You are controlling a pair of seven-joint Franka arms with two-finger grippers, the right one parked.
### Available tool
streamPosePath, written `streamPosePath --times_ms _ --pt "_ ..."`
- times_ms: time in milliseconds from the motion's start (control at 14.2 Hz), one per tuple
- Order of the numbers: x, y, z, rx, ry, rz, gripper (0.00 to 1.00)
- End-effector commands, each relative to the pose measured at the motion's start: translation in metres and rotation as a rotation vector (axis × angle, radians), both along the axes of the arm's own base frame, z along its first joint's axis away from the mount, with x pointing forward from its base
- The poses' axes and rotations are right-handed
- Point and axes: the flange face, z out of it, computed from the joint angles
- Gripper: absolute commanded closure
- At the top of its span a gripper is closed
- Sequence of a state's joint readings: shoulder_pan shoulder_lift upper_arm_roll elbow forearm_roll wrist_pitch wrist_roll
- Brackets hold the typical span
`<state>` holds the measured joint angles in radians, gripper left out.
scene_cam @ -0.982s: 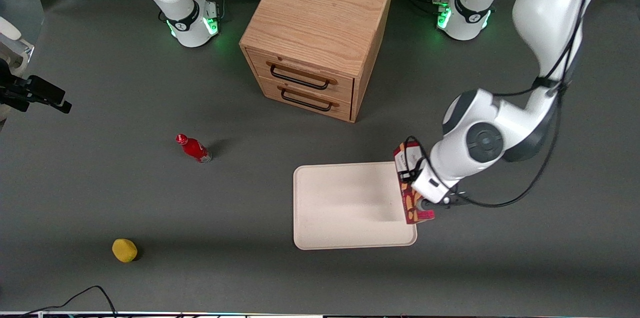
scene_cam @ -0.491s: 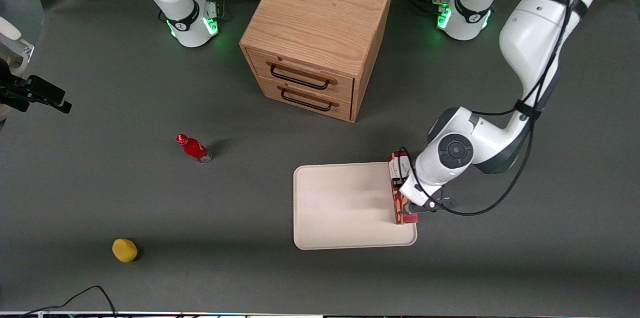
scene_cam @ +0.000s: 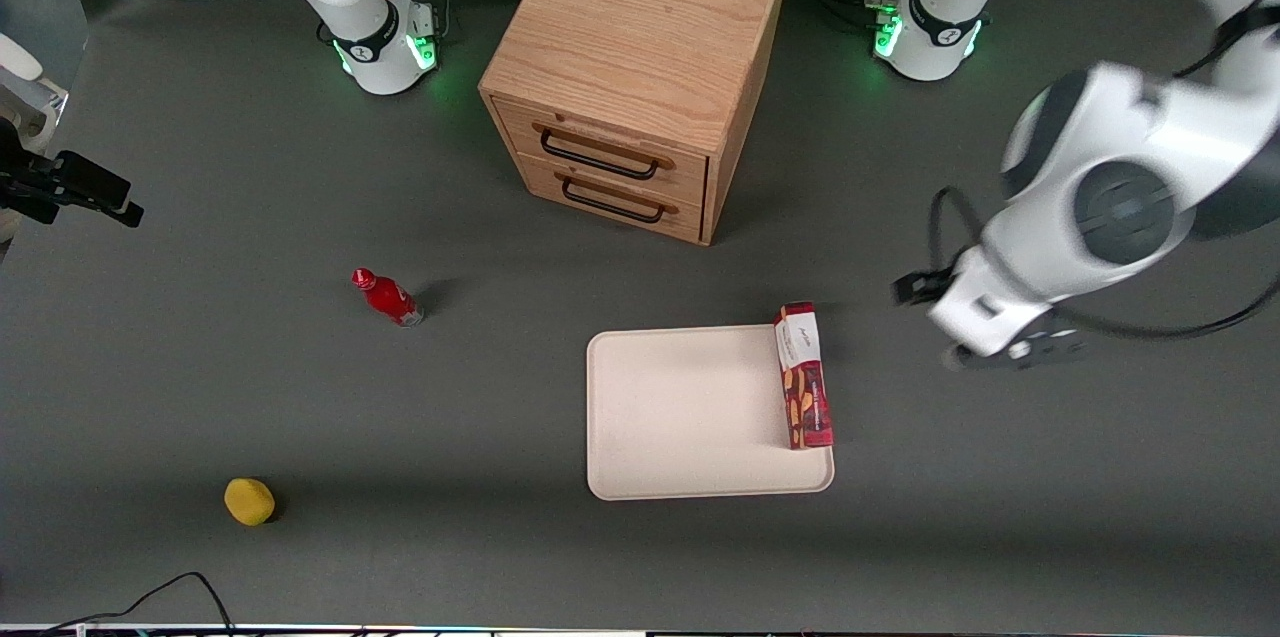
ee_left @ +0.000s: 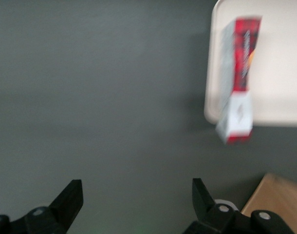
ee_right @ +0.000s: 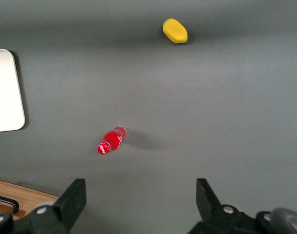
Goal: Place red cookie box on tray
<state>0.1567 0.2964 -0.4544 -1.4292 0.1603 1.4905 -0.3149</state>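
- Red cookie box (scene_cam: 804, 376) lies flat along the tray (scene_cam: 690, 412) edge nearest the working arm's end of the worktop, its white end poking just over the rim toward the wooden drawer cabinet (scene_cam: 634, 77).
- Our left gripper (ee_left: 134, 202) hangs over bare mat beside the tray, toward the working arm's end of the worktop, fingers spread wide, holding nothing.
- We'd call the placing step basically done.
- Next up, probably just pulling clear; maybe nudging the box further in since it overhangs.
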Motion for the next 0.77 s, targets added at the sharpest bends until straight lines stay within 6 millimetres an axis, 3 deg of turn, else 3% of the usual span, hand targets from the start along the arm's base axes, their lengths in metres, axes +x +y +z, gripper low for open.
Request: streamPosePath --times_ms 0,140,211,351,702 --pt "-0.036 0.080 0.045 -0.065 0.049 -0.078 0.00" --pt "-0.066 0.123 0.057 -0.088 0.046 -0.113 0.00" --pt "-0.077 0.132 0.059 -0.095 0.039 -0.112 0.00" --pt "-0.082 0.135 0.062 -0.107 0.047 -0.110 0.00" --pt "-0.069 0.136 0.088 -0.113 0.030 -0.122 0.00"
